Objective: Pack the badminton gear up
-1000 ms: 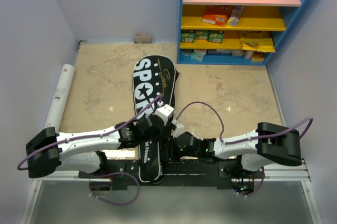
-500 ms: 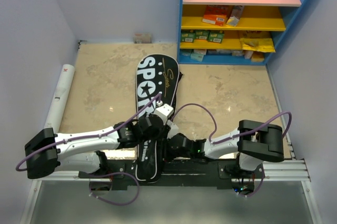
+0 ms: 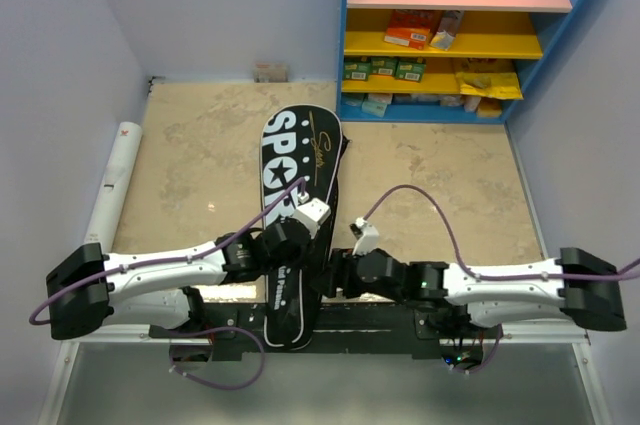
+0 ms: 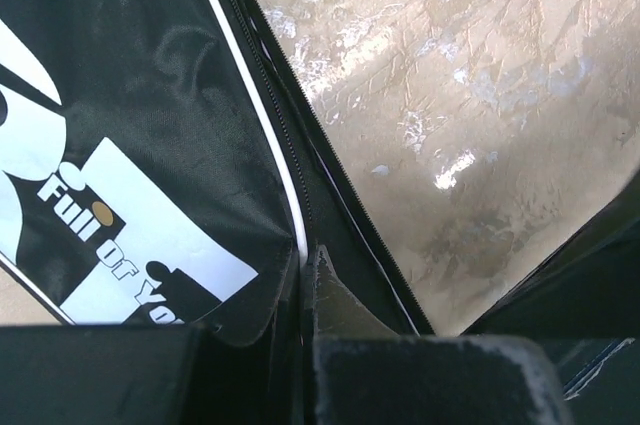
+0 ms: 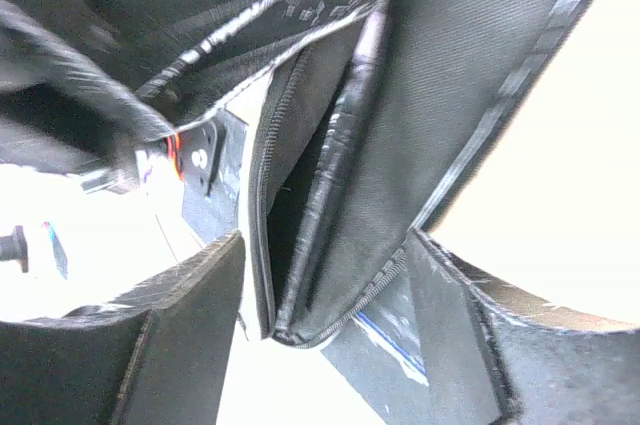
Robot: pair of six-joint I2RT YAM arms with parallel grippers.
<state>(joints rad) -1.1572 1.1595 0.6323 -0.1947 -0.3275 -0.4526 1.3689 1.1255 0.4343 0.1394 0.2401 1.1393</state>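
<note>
Left arm (image 3: pixel 160 270): white shells on the long links, black joint housings, large black block (image 3: pixel 75 290) at the shoulder end.
Right arm (image 3: pixel 500 283): same build, with white links, black joints and a black end block.
Purple cable (image 3: pixel 270 207): one per arm.
Wrist camera housing (image 3: pixel 312 213): small, white, one per wrist.
Left pincer (image 4: pixel 300 365): matt black, grainy fingers (image 4: pixel 100 375).
Right pincer (image 5: pixel 320 335): black fingers, rough layered texture, paler edges.
Base rail (image 3: pixel 540 330): silver, carrying a black mounting plate.
</note>
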